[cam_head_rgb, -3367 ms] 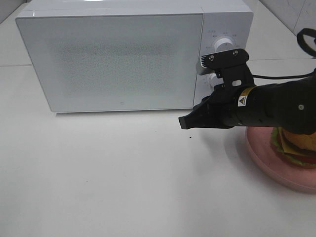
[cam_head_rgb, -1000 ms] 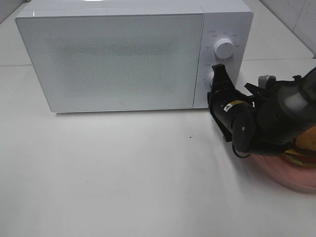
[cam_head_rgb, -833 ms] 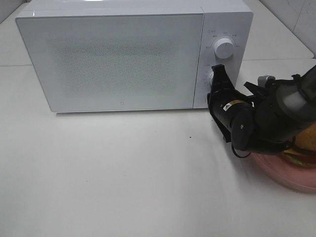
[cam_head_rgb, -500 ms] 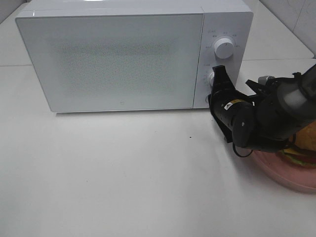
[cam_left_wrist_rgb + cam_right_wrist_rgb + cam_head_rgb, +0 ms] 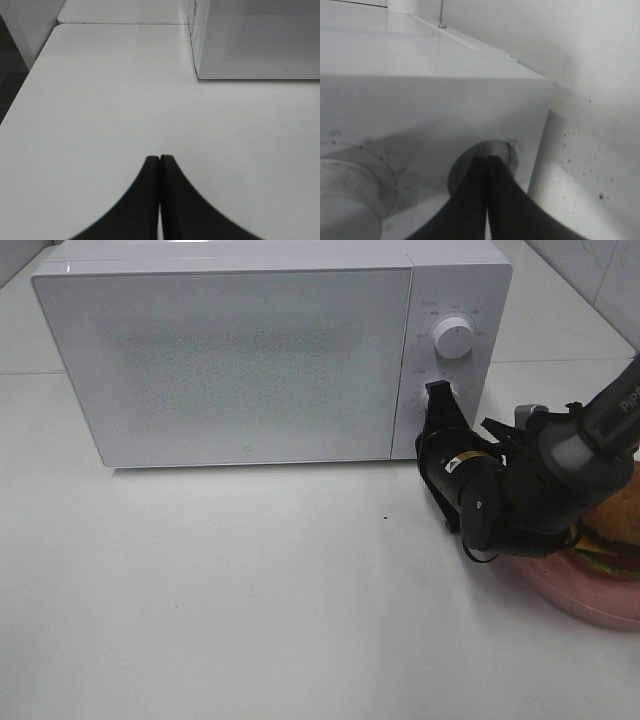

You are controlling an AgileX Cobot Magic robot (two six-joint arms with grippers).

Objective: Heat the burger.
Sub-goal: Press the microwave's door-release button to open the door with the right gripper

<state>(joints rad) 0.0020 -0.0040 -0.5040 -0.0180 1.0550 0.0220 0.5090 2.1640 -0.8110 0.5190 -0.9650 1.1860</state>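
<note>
The burger (image 5: 612,530) sits on a pink plate (image 5: 590,598) at the right edge of the high view, mostly hidden behind my right arm. The white microwave (image 5: 250,350) stands at the back with its door closed. My right gripper (image 5: 436,392) is shut, and its tips press against the round button at the lower front of the microwave's control panel; the right wrist view shows the closed fingertips (image 5: 481,165) on that button (image 5: 500,152). My left gripper (image 5: 159,159) is shut and empty over the bare table, off to the left of the microwave (image 5: 255,40).
The upper dial (image 5: 453,339) is on the control panel above the pressed button; a dial also shows in the right wrist view (image 5: 345,195). The table's edge (image 5: 22,85) drops off to the left of the microwave. A black cable runs behind the right arm.
The right arm turned from pointing left across the table to pointing at the control panel, then pushed its shut tips a little further onto the lower button.
</note>
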